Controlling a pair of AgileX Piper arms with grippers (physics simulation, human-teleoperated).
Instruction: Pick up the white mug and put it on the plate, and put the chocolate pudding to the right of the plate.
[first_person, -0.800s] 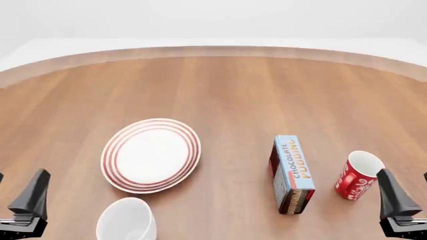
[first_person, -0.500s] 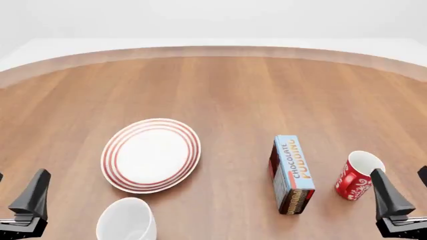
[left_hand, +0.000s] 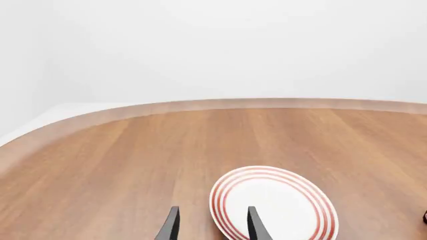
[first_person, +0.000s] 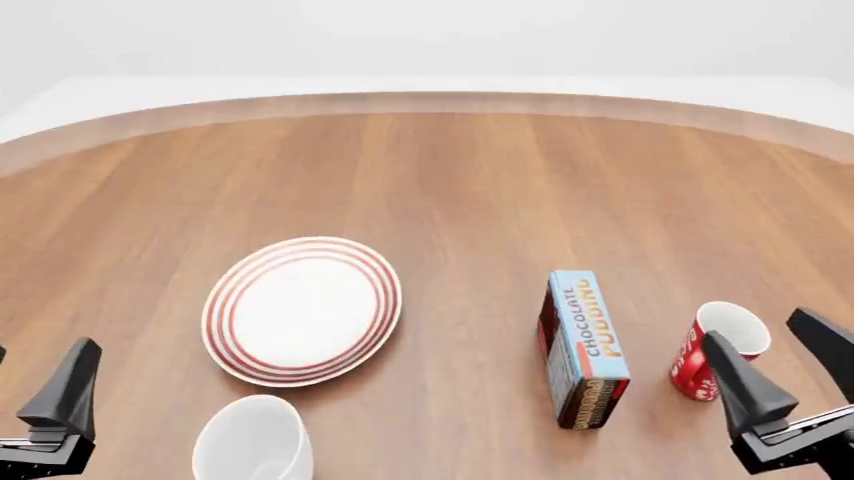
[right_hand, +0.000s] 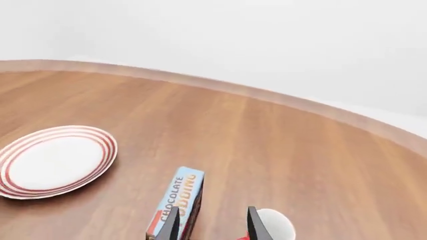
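White mug (first_person: 254, 440) at near edge | both hands (first_person: 790, 372) open, empty

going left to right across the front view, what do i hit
left gripper → white mug → plate → chocolate pudding box → red mug → right gripper

Colours on the brown wood-grain table (first_person: 467, 180)

White plate (first_person: 302, 310) with red rings; all-white mug (first_person: 252, 440); light-blue, orange-lettered pudding box (first_person: 583, 347); red, white-patterned mug (first_person: 714, 350).
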